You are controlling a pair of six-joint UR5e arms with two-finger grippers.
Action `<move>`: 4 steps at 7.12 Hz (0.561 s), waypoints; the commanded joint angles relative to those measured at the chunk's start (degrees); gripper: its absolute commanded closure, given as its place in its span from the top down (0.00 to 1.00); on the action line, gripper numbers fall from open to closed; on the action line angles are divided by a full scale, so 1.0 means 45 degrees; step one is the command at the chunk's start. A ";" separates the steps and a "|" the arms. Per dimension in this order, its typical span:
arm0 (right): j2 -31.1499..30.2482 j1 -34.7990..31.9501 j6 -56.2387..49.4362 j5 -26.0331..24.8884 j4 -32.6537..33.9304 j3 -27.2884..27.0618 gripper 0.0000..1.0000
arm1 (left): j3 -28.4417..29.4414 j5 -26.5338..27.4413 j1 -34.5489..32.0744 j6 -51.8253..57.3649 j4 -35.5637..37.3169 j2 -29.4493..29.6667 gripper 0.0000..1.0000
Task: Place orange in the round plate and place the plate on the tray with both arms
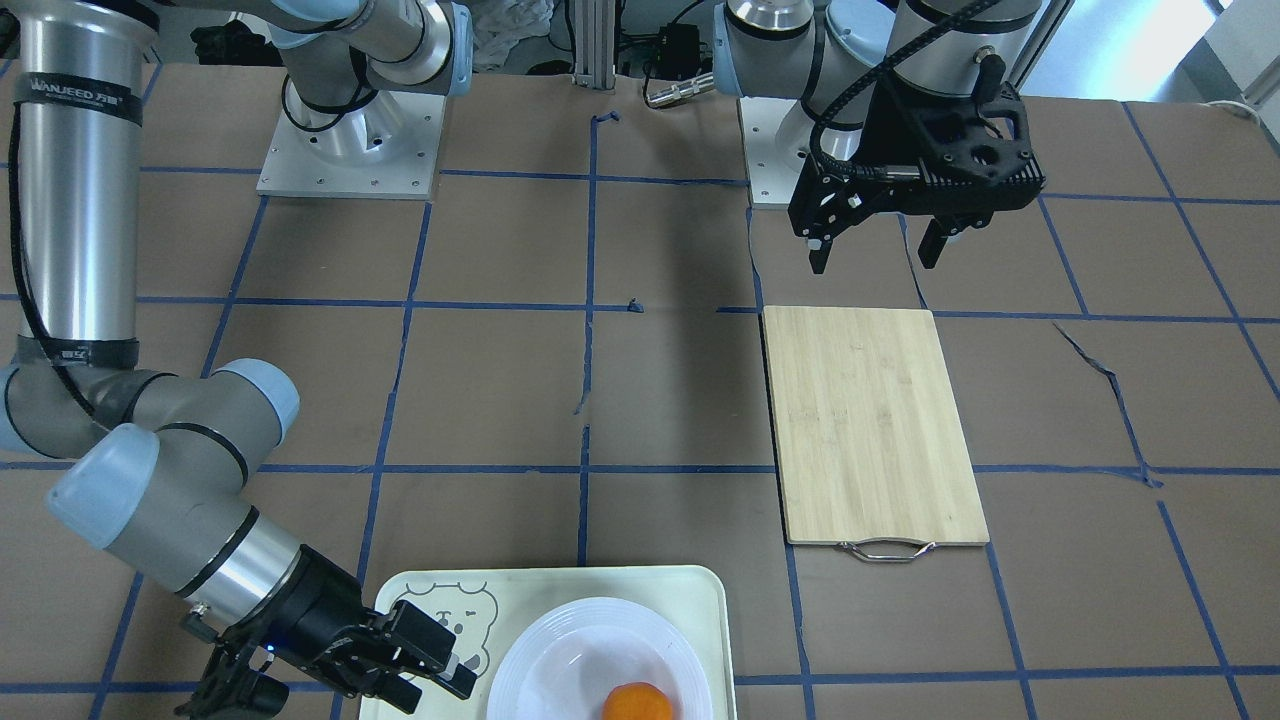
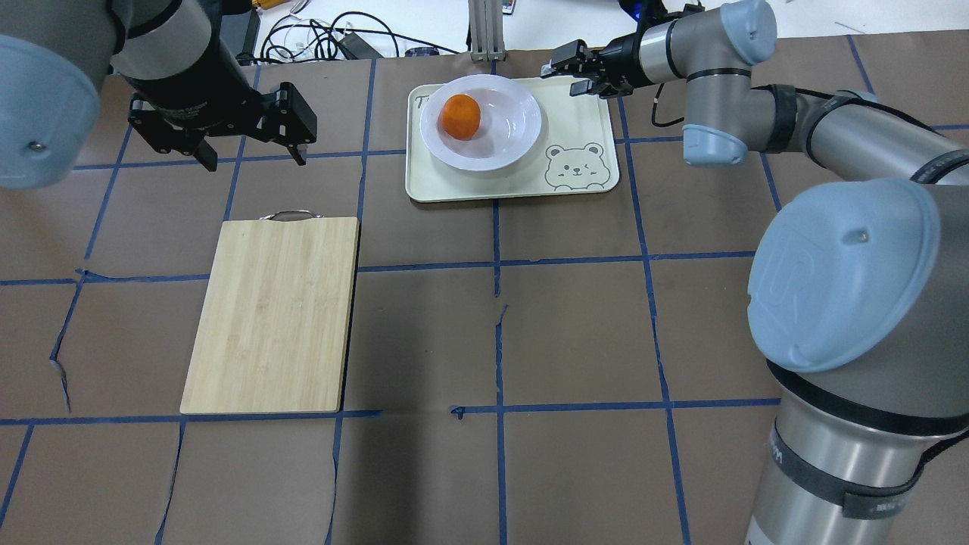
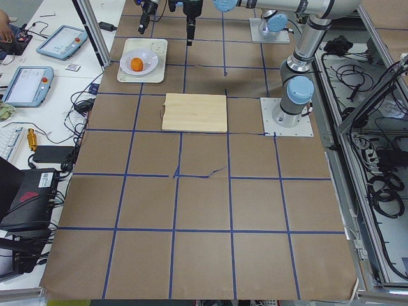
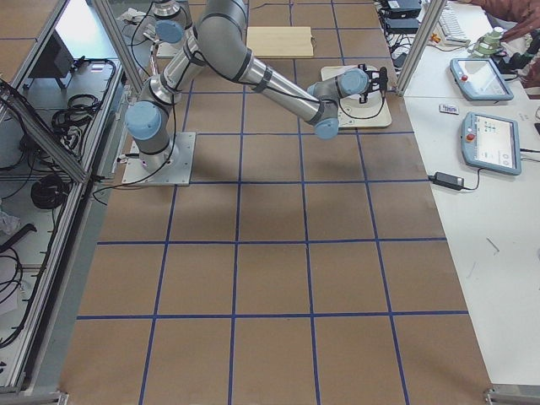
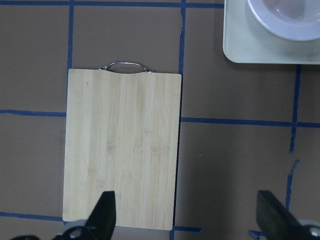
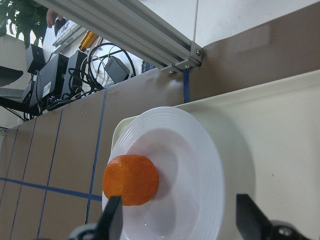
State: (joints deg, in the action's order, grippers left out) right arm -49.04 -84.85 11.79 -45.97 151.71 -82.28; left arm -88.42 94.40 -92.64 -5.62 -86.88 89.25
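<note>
The orange (image 2: 461,116) lies in the white round plate (image 2: 515,129), left of its centre. The plate rests on the cream tray (image 2: 515,182), whose bear face is at the near right corner. My right gripper (image 2: 560,79) hovers open beside the plate's right rim, holding nothing. The right wrist view looks down on the orange (image 6: 131,180) and plate (image 6: 200,165) between the spread fingers. My left gripper (image 2: 253,155) hangs open and empty high over the cutting board. In the front view, orange (image 1: 637,702) and plate (image 1: 560,660) sit at the bottom edge.
A bamboo cutting board (image 2: 272,314) with a metal handle lies on the robot's left half of the table. An aluminium post (image 2: 484,30) and cables stand just past the tray's far edge. Tablets (image 3: 25,85) lie on the side bench.
</note>
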 commanded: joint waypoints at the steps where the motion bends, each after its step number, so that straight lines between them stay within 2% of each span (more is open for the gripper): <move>1: -0.1167 0.0319 -0.0140 -0.1337 -0.3033 0.0061 1.00 | 0.0000 0.0000 0.0019 0.0000 0.0009 -0.0010 1.00; 3: -0.3038 0.0243 -0.0198 -0.4164 -0.7925 0.0487 1.00 | 0.0000 -0.0020 0.0000 -0.0019 0.0009 -0.0010 1.00; 4: -0.4363 -0.0222 -0.0198 -0.4874 -1.0465 0.0626 1.00 | -0.0020 -0.0020 0.0019 -0.0020 0.0028 -0.0010 1.00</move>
State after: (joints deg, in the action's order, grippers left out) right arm -62.30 -84.15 10.97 -62.87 118.08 -80.45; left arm -88.44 94.33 -92.58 -5.68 -86.83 89.18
